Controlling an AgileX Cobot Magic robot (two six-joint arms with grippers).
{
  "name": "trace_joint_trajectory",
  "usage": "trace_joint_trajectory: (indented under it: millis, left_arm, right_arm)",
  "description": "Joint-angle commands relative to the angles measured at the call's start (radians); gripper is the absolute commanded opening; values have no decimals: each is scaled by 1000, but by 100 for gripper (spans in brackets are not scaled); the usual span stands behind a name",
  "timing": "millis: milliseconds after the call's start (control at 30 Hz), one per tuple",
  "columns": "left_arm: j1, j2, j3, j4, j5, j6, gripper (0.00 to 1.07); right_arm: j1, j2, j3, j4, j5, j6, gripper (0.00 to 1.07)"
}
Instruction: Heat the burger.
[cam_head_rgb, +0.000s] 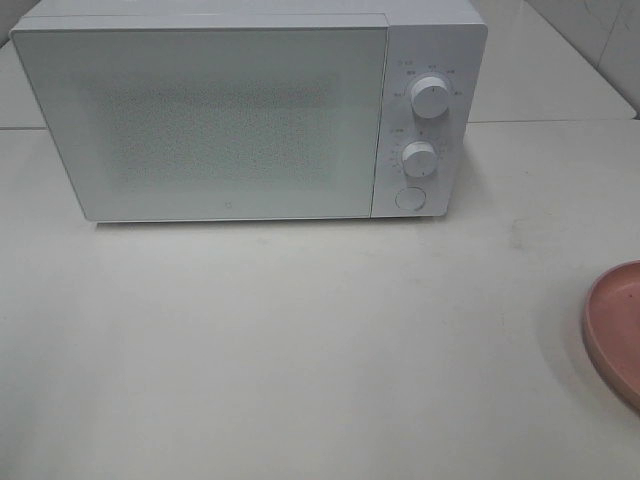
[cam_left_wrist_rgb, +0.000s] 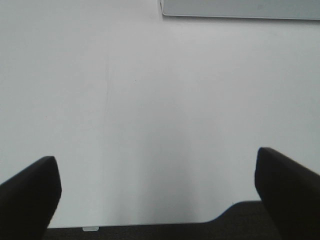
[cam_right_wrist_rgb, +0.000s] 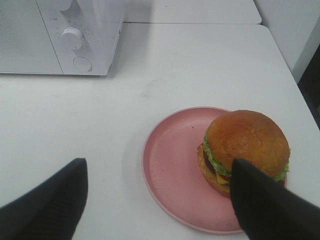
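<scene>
The burger (cam_right_wrist_rgb: 245, 140), with a glossy brown bun, green lettuce and yellow cheese, sits on the right part of a pink plate (cam_right_wrist_rgb: 172, 170) in the right wrist view. My right gripper (cam_right_wrist_rgb: 157, 175) is open above the table, and one dark finger (cam_right_wrist_rgb: 265, 205) overlaps the burger's near side. In the exterior high view only the plate's rim (cam_head_rgb: 615, 325) shows at the right edge; the burger and both grippers are out of that view. My left gripper (cam_left_wrist_rgb: 159, 195) is open over bare table with nothing between its fingers.
A white microwave (cam_head_rgb: 230, 120) stands at the back with its door shut. Two knobs (cam_head_rgb: 431, 97) (cam_head_rgb: 419, 157) and a round button (cam_head_rgb: 409, 198) are on its right panel. Its corner (cam_right_wrist_rgb: 50, 35) lies beyond the plate. The table's edge runs to the right of the burger.
</scene>
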Motion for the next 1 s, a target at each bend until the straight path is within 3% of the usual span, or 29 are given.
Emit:
trace_joint_trajectory:
  millis: [33, 300, 433, 1000]
  left_arm:
    - [2, -39, 6, 23, -7, -27, 100]
    - [-15, -164, 6, 52, -9, -40, 100]
    - [-15, -306, 6, 53, -9, -40, 100]
    - [-15, -298, 6, 42, -9, -40, 100]
  right_arm:
    - [-6, -29, 6, -1, -4, -16, 76]
    - [-6, -29, 6, -1, -4, -16, 76]
    - [-6, -29, 6, -1, -4, -16, 76]
    - [-6, -24, 6, -1, -4, -16, 76]
